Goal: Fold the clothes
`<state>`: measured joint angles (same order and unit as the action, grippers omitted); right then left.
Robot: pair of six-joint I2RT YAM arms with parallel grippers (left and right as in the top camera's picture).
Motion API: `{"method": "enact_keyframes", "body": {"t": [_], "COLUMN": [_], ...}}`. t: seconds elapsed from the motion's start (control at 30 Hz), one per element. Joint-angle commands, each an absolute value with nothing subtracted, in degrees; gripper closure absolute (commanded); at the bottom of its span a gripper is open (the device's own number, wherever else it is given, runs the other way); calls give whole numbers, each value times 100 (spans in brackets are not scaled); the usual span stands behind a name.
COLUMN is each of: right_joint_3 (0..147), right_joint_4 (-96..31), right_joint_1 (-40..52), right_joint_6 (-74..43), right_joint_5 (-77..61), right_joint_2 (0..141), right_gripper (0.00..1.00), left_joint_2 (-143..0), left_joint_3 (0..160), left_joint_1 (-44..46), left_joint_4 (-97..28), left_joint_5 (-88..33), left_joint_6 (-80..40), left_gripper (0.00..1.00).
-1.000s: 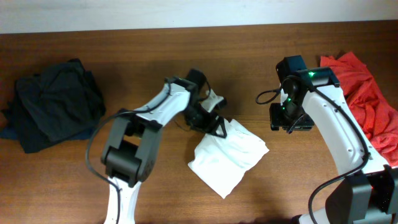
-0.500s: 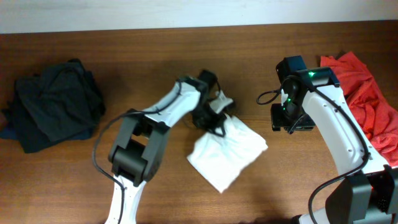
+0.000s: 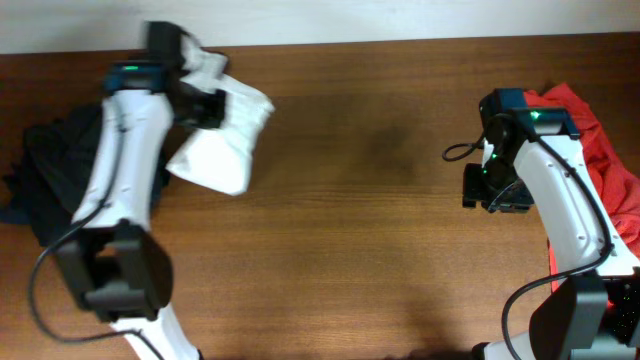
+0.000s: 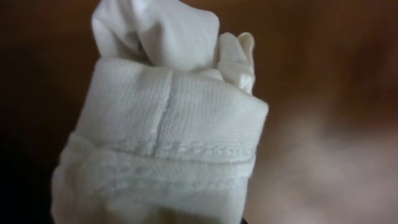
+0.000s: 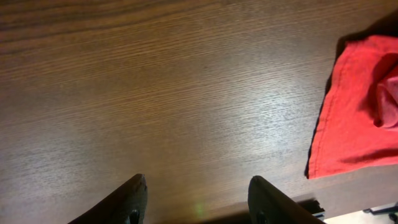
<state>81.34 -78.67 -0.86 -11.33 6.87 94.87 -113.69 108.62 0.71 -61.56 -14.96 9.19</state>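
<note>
Clamping our left fingers [image 3: 206, 107] on the white cloth [image 4: 168, 124] | right fingers [image 5: 134, 200] apart over table [image 3: 380, 220] near red cloth [image 5: 357, 106]

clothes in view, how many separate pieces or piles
3. A white garment in the left gripper, toward the far left; a dark pile at the left edge; a red garment at the right edge. The dark pile may hide more pieces.
</note>
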Motion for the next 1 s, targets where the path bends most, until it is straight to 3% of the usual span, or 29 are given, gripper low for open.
{"method": "enact_keyframes", "body": {"t": [0.0,0.53,0.83,0.9,0.93,0.97], "right_joint_3": [8217,8215,8215,8215,8215,8215], "right_joint_4": [-7885,-7863,-7867,-7867,-7870,-7870], "right_joint_1": [-183,-196,-196,-196,-196,-196], "right_joint_6": [-1100,-1100,-1100,-1100,-1100,-1098], "right_joint_5": [799,801,799,799,801,799], "right_joint_2": [9400,9400,9400,9400,9400,9400], "right_gripper": [44,43,43,43,43,43], "left_joint_2": [-10967,-10949,-11395,-11548,-11585,-11592], "left_joint_3": [10969,10967,10954,10954,10954,10954], "left_joint_1": [-687,-2862,-3420,-3472,-3485,-3498], "left_joint_4": [-5885,-5068,-5144,-5168,-5153,-5129], "left_joint_5": [-1260,-1431,-1415,-1413,-1406,-1409], "left_joint_6": [720,-54,-91,-91,-89,-91], "left_gripper": [100,100,98,57,32,1]}}
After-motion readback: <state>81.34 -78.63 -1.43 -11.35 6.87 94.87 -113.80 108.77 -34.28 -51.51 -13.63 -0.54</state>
